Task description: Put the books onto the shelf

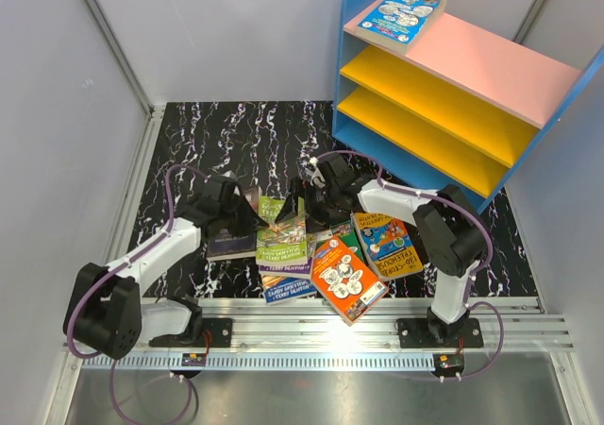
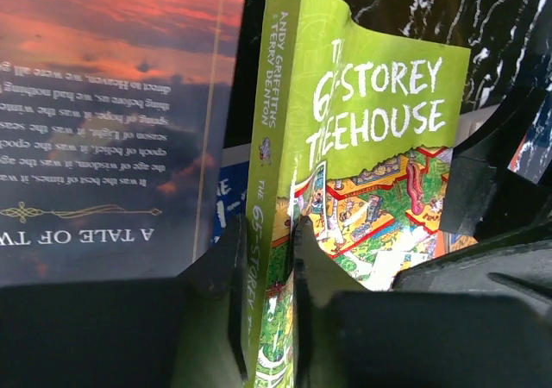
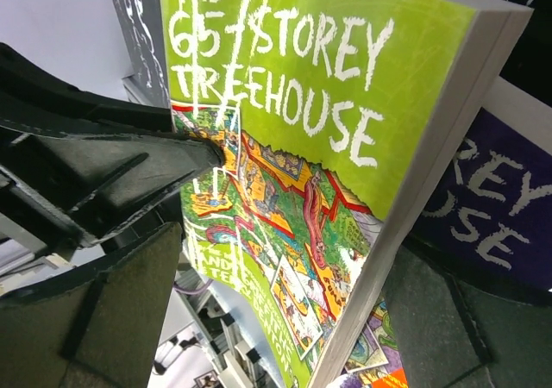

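The green "65-Storey Treehouse" book (image 1: 281, 229) is tipped up off the pile of books at the table's front. My left gripper (image 1: 255, 219) is shut on its spine edge (image 2: 269, 233), one finger on each cover. The right gripper (image 1: 307, 203) is open, and the green book (image 3: 328, 129) hangs between its wide-apart fingers (image 3: 129, 302) without being clamped. A blue book (image 1: 404, 16) lies on the pink top board of the shelf (image 1: 491, 66). On the table lie a dark book (image 2: 103, 103), a purple one (image 3: 509, 207), an orange one (image 1: 347, 276) and a blue-orange one (image 1: 387, 244).
The shelf's two yellow boards (image 1: 434, 104) slope toward the arms at the back right. Grey walls close in the black marbled table (image 1: 236, 142) on the left, back and right. The arms' base rail (image 1: 321, 326) runs along the near edge.
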You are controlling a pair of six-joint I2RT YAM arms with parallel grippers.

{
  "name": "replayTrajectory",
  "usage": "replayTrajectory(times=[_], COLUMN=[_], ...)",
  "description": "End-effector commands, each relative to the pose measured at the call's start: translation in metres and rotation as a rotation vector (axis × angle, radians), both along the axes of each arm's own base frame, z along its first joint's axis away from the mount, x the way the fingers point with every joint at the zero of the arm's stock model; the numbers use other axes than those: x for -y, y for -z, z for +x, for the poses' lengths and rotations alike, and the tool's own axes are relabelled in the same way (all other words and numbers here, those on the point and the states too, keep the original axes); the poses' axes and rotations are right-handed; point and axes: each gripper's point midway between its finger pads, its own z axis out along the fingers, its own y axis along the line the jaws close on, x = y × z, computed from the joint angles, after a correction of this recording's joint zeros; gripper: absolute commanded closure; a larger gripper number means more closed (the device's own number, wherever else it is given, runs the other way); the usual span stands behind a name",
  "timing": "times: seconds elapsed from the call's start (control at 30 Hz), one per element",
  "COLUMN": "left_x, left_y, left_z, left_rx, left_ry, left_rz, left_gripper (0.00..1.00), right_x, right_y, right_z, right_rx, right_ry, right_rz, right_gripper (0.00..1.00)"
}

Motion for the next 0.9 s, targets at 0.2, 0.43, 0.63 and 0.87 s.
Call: replayTrajectory(times=[0.2,0.43,0.63,0.87], left_x=[0.015,0.027,0.031,0.009], left_y=[-0.067,-0.117,-0.145,-0.181], left_z=[0.011,0.026,0.028,0.026], left_rx=[0.142,0.219,0.258,0.323], left_ry=[0.058,0.057,0.071,0.031], left_rz=[-0.083,-0.158,-0.185,-0.1], left_gripper=[1.0,1.0,0.6,0.01], right_x=[0.005,0.006,0.02,0.084], right_y=[-0.048,-0.141,-0.222,-0.36], right_z=[-0.027,-0.021,-0.021,0.019], right_rx=[0.037,0.18,0.321,0.55], right_ry=[-0.041,-0.006,0.048,0.223], right_rz=[0.031,0.125,0.185,0.232], right_gripper=[0.22,0.82,1.0,1.0])
